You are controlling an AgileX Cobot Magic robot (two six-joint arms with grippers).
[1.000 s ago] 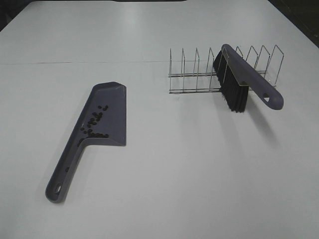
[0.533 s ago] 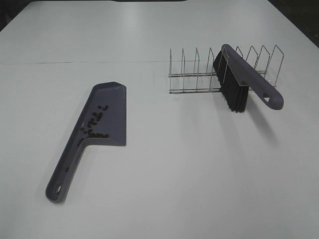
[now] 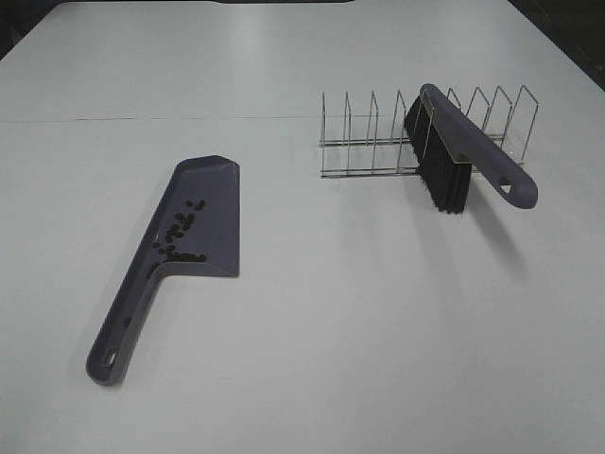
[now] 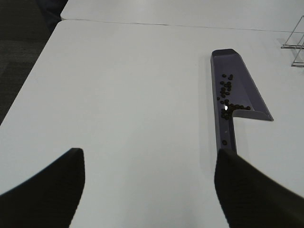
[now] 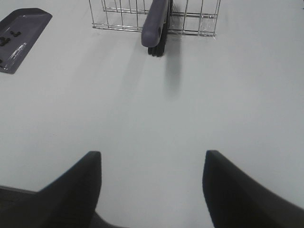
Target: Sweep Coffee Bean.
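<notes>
Nothing has changed over the last second: the beans (image 3: 178, 236) lie in the same spots inside the dustpan (image 3: 203, 203), mostly gathered toward its near end where the handle begins, and a few are scattered farther up the tray. You can see no bean on the table (image 3: 312, 322) around it, so I judge that the sweeping is practically finished and both arms are resting. The left gripper (image 4: 149, 190) hangs over the near left part of the table with its fingers parted and nothing between them; the dustpan handle runs just beside its right finger, but I cannot say that they touch. The right gripper (image 5: 152, 190) is also parted and empty, over bare table on the near right. The brush (image 3: 454, 151) is set in the wire rack (image 3: 378, 142) at the far right, bristles down and the handle sticking out toward you, well apart from the dustpan. Nothing stands between either gripper and these things. If you move the dustpan later, keep it level, because the beans are loose and may roll out over the open right edge.
</notes>
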